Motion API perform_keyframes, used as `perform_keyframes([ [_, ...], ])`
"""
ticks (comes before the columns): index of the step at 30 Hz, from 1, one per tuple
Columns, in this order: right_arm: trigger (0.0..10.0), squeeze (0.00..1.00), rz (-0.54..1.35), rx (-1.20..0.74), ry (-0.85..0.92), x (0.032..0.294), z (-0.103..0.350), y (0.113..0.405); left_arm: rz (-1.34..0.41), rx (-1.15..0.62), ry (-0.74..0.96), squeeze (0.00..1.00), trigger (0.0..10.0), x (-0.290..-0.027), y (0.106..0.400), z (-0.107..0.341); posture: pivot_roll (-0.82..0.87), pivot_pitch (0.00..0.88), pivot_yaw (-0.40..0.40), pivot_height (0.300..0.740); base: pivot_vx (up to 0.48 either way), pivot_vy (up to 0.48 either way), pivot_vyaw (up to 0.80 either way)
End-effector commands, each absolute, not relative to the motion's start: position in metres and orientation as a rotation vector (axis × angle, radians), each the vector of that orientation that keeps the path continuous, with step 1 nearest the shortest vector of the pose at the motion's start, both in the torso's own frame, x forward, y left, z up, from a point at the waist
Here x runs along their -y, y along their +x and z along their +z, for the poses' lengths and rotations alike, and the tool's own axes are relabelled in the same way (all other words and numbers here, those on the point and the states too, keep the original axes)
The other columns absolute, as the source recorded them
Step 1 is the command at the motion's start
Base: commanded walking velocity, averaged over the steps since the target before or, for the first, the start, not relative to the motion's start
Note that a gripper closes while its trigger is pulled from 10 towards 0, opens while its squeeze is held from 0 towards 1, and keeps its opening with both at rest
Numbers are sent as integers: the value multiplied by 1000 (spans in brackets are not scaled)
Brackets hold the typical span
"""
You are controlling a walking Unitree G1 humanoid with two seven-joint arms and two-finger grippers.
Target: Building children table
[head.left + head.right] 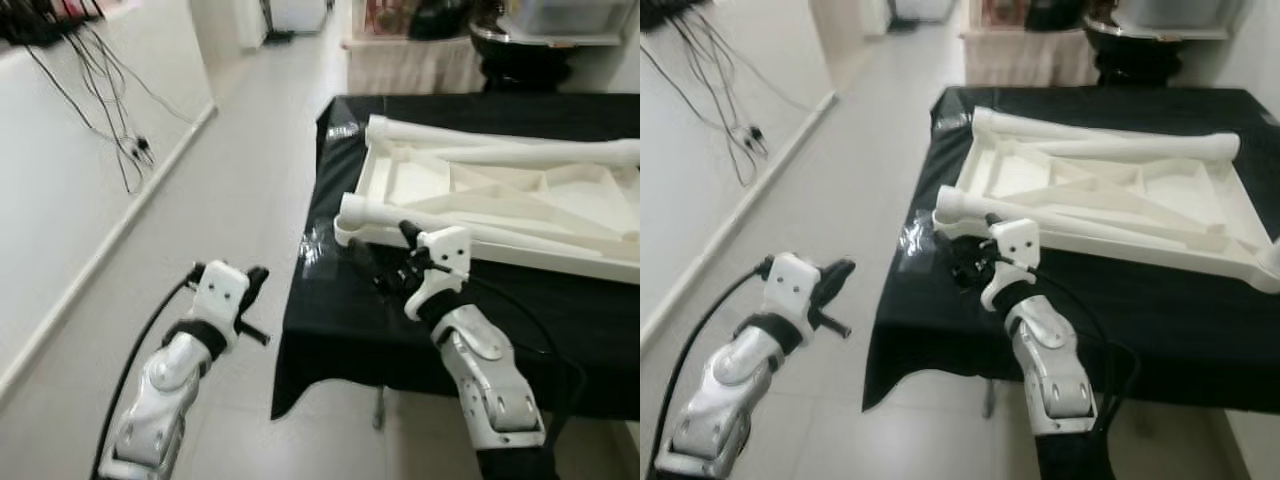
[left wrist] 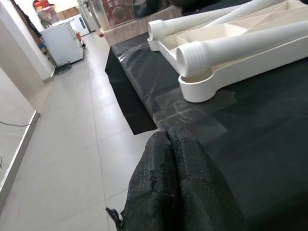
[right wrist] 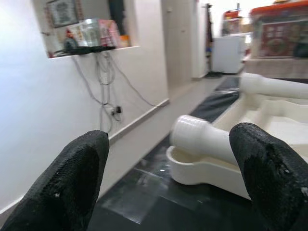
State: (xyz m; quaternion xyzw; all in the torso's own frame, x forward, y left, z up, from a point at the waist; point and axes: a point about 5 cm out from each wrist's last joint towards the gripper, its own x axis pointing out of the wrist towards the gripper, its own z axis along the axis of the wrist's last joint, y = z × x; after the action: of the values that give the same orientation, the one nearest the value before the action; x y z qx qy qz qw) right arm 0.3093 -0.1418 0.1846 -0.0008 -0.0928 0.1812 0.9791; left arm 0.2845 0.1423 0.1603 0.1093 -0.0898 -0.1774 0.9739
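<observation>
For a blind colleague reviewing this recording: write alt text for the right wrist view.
The right hand, fingers open, points at the threaded end of a white table leg lying in the corner of an upturned white tabletop on a black cloth. Beyond lie a tiled floor, a white wall with hanging cables and a cluttered shelf.

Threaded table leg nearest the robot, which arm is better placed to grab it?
Probably right. The right gripper is open over the black tablecloth beside the leg's threaded end; the left gripper is shut, out over the floor.
</observation>
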Motion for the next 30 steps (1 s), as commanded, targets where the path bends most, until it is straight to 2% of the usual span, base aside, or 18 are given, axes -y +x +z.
perform_keyframes([
  [1,10000,0,363,166,20,142,179,309,-365,169,227,0,10000,-142,283,158,-61,75,56,740,0,0,0],
  [6,10000,0,369,171,28,141,179,308,-377,170,226,0,10000,-140,282,158,-62,75,54,740,0,0,0],
  [11,10000,0,365,150,52,141,176,308,-398,176,217,0,10000,-136,281,158,-65,77,57,740,272,0,-565],
  [30,10000,0,346,151,53,141,176,309,-422,175,213,0,10000,-133,279,158,-62,85,65,740,284,0,0],
])
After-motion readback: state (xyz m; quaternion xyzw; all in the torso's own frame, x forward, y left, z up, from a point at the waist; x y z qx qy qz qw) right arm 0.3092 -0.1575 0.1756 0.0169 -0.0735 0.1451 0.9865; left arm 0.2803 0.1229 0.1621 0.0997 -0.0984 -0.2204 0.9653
